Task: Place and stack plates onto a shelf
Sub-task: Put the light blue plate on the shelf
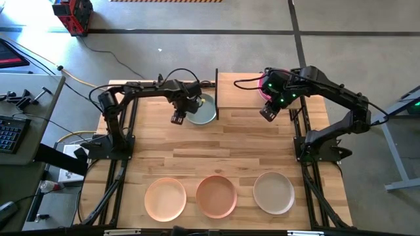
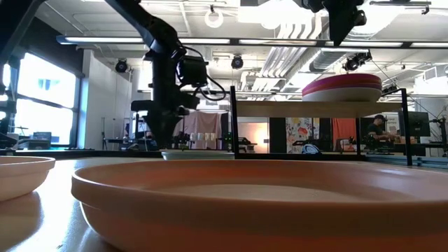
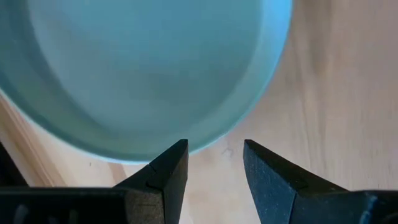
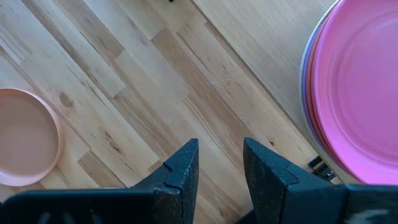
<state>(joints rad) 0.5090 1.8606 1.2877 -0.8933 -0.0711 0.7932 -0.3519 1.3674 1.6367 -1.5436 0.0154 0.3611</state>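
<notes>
A pale blue-green plate (image 1: 203,111) (image 3: 143,68) lies flat on the tabletop just left of the shelf (image 1: 239,92) (image 2: 308,108). My left gripper (image 1: 178,118) (image 3: 214,152) hovers open above the plate's left rim, pointing down, and I see no touch. On the shelf's right part sits a stack of plates with a magenta one on top (image 1: 266,88) (image 4: 360,93) (image 2: 343,87). My right gripper (image 1: 268,113) (image 4: 221,152) is open and empty, above the table just near of that stack.
Three plates lie in a row along the table's near edge: peach (image 1: 165,198), terracotta (image 1: 216,195) and beige-grey (image 1: 273,192). The shelf's thin black posts (image 2: 233,122) stand close to the blue-green plate. Bare wood lies between the arms and the near row.
</notes>
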